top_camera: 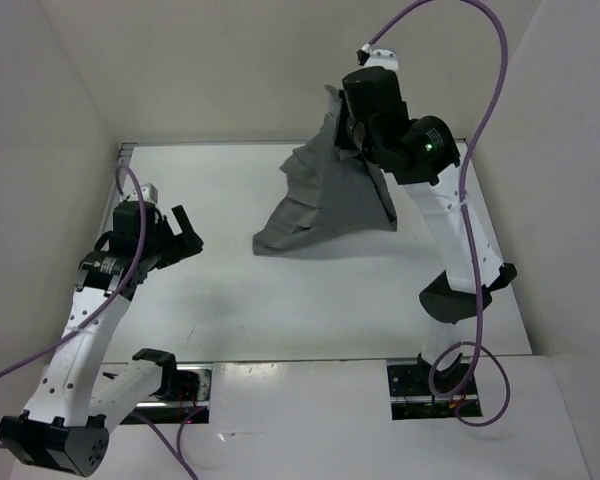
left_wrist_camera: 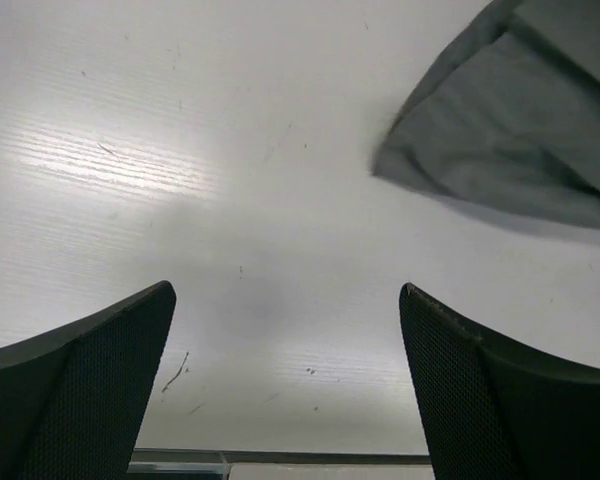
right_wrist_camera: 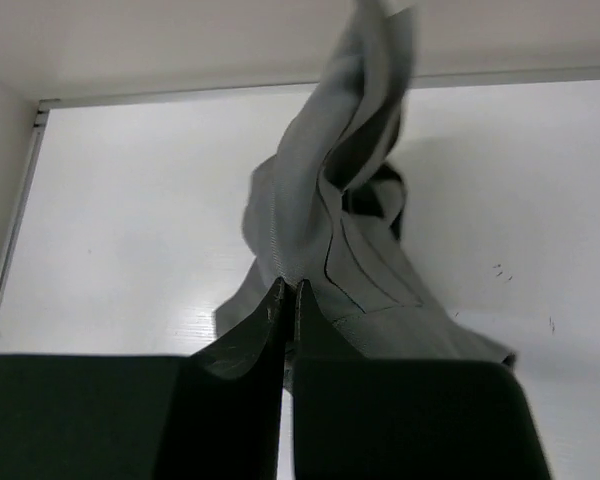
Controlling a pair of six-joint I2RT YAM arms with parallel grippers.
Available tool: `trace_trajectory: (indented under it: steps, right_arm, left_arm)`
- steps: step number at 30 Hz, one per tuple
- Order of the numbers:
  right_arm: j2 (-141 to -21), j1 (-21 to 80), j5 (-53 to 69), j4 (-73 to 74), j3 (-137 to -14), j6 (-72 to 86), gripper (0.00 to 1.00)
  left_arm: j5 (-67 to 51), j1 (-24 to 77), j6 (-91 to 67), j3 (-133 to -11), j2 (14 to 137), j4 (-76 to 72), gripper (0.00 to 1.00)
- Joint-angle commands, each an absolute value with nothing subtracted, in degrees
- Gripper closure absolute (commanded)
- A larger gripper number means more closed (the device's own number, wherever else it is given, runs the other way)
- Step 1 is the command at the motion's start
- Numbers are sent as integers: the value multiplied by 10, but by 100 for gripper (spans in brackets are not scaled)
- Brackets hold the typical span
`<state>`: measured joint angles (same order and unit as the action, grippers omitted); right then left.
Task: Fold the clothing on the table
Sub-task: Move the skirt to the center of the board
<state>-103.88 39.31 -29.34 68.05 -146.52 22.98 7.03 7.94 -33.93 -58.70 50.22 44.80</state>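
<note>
R gripper [right_wrist_camera: 288, 290]: jaws closed tight, tips pressed together, pinching a fold of the clothing [top_camera: 330, 205]. In R wrist view the grey fabric runs straight out from the fingertips and twists away in a rumpled column toward the far edge of the table [top_camera: 280, 300].

Clothing: sits in the far-middle part of the table. Top view shows it drawn into a tent shape. The narrow peak is up under the R wrist, close to the far edge. The wide bottom is spread on the surface, from left of table centre across to a bit right of it. Folds/pleats bunch on the left flank of the tent; the right flank is smoother. Can't make out the darker band.

Pinch pt is on the raised upper part of the garment, so most of the fabric hangs below and nearer than the pincer. The low edge touches the table.

L gripper [left_wrist_camera: 285, 300]: jaws wide apart, nothing between them, over bare table near the left edge. In L wrist view the near-left corner of the garment lies flat at upper right, well apart from both L fingers [left_wrist_camera: 100, 380].
</note>
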Motion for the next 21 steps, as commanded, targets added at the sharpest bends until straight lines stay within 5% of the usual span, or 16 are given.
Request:
trace_trajectory:
  steps: [1, 10, 21]
  right_arm:
    - [-1108, 402, -273, 700, -1474, 244, 100]
    - [-1335, 451, -78, 644, -1623, 218, 100]
    - [-1198, 298, 99, 532, -1755, 256, 100]
  left_arm:
    - [33, 76, -321, -584, 511, 421, 1]
    - [11, 70, -305, -578, 523, 409, 1]
    - [4, 70, -294, -589, 562, 396, 1]
